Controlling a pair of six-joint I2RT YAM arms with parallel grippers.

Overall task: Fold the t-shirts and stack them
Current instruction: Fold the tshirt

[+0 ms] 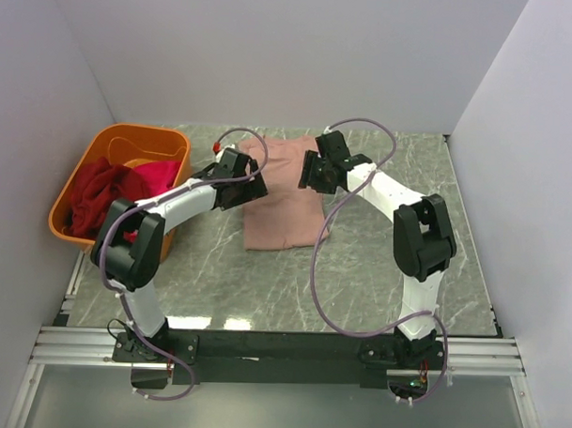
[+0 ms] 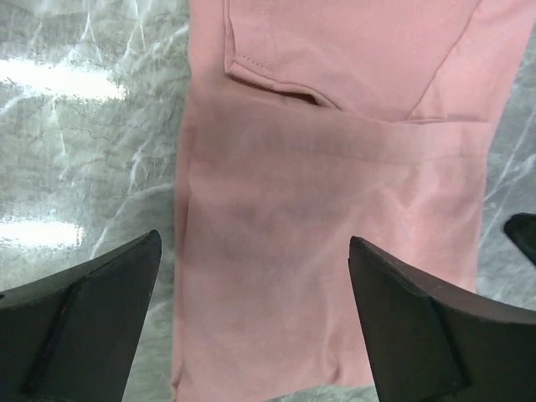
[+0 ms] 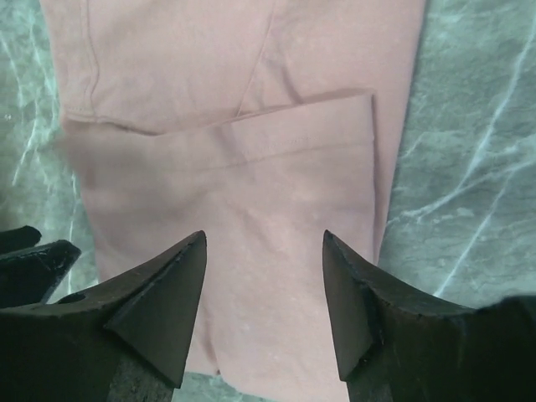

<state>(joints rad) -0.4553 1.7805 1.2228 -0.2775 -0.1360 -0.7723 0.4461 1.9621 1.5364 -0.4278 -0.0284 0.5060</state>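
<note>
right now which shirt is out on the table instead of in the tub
The pink shirt, lying flat and folded on the table. The dark red shirt and the magenta shirt are bunched in the orange tub.

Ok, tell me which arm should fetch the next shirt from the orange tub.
Left, likely: the orange tub lies beside the left arm, while the right gripper hovers open beyond the pink t-shirt, farther away.
</note>
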